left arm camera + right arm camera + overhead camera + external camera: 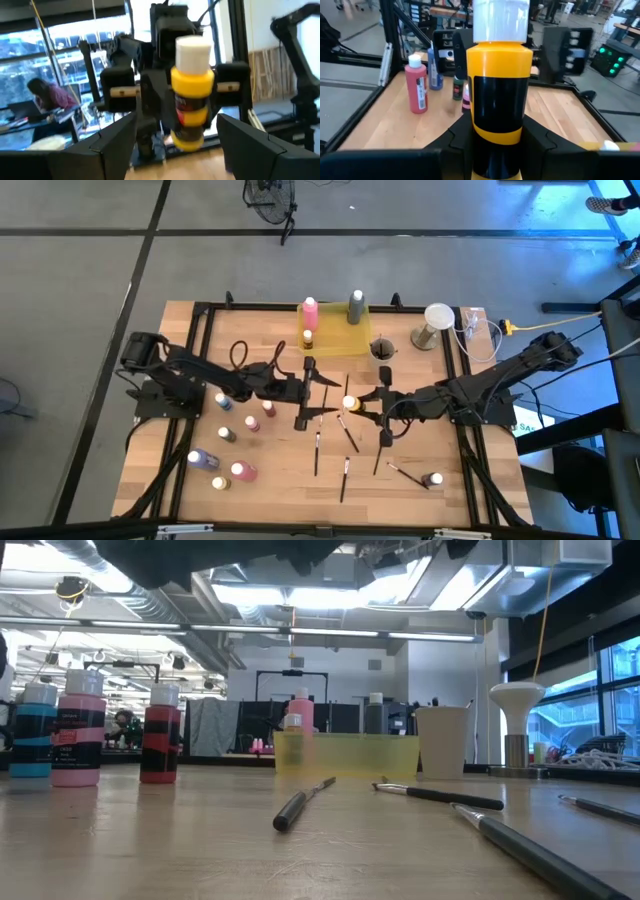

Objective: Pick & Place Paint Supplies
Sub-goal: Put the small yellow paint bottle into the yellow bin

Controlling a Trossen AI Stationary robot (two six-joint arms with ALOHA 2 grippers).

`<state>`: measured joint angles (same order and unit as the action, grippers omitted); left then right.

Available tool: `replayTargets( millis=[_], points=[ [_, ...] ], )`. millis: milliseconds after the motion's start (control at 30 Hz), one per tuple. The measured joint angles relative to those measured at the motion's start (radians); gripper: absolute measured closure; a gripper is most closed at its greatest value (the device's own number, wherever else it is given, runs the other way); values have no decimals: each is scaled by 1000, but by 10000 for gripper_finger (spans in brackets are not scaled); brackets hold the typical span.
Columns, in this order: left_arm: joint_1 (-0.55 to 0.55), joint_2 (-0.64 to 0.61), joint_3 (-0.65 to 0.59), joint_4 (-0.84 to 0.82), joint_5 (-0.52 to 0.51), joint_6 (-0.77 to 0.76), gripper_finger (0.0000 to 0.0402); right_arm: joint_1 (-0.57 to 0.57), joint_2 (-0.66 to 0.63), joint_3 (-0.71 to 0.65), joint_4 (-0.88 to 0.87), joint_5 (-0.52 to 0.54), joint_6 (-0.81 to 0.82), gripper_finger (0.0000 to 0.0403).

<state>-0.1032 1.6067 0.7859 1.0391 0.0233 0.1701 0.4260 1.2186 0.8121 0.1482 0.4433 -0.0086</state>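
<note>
Over the middle of the desk (200,490), the right claw (495,145) grips a yellow paint bottle (500,90) (white cap up), apparently held clear of the wood. The left claw (172,135) faces it with fingers spread, not touching. Paintbrushes (318,450) lie scattered below.

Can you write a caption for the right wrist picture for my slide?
Right gripper holds a yellow paint bottle upright above the table, facing the open left gripper.
</note>
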Motion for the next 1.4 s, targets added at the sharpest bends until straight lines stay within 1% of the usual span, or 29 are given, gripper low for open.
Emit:
replayTargets(
  millis=[67, 300, 400, 567, 767, 1000, 1400],
  points=[
    [-1, 24, 18, 21, 4, 0, 132, -2, 4, 0, -7, -1, 0, 299],
    [-2, 99, 87, 20, 6, -15, 132, -2, 8, 0, -2, -1, -9, 299],
    [-2, 115, 107, 18, 22, -22, 132, -2, 8, 0, -2, -1, -15, 299],
    [-2, 118, 127, 20, 33, -23, 132, -2, 8, 0, -3, -1, -15, 299],
    [-2, 118, 153, 4, 109, -29, 132, -6, 8, 0, -10, -3, -15, 300],
    [-1, 118, 153, -29, 111, -28, 132, -8, 8, 0, -10, -3, -15, 300],
    [1, 141, 160, -11, 100, -26, 132, -8, 8, 0, -18, -3, -15, 300]
  ],
)
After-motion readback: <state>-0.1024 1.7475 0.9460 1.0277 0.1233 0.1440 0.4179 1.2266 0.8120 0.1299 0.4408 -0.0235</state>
